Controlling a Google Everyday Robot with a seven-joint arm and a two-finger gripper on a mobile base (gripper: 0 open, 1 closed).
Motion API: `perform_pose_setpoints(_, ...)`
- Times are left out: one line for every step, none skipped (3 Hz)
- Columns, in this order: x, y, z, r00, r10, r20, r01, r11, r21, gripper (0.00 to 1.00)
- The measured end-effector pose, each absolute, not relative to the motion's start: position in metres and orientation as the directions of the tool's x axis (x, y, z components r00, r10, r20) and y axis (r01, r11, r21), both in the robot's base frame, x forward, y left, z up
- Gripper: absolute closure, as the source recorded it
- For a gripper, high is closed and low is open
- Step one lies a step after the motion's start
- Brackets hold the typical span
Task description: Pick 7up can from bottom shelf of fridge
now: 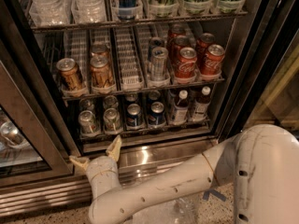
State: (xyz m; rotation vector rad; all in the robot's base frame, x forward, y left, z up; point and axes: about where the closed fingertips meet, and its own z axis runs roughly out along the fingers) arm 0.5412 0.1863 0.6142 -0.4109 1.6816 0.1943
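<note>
Two 7up cans (88, 121) (112, 119) with silver tops stand in the left lanes of the bottom shelf (140, 132) of the fridge (236, 78). More cans stand behind them. My gripper (96, 155) is below and in front of that shelf, over the steel sill. Its two cream fingers (114, 148) are spread open and empty, and the right one points up at the 7up cans. It touches no can.
Blue Pepsi cans (134, 115) and two small bottles (180, 107) fill the right lanes of the bottom shelf. The rack above holds gold cans (70, 73) and red Coca-Cola cans (186, 62). The open glass door (28, 139) stands at the right. The louvred grille (42, 197) runs below.
</note>
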Motion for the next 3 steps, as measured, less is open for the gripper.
perform_pose_setpoints(0.559, 0.148, 0.630, -0.035, -0.101, -0.994, -0.218, 0.972, -0.091, 0.00)
perform_pose_setpoints(0.561, 0.137, 0.637, -0.014, -0.096, -0.995, -0.173, 0.981, -0.092, 0.00)
perform_pose_setpoints(0.561, 0.145, 0.625, -0.057, -0.080, -0.995, -0.210, 0.975, -0.066, 0.00)
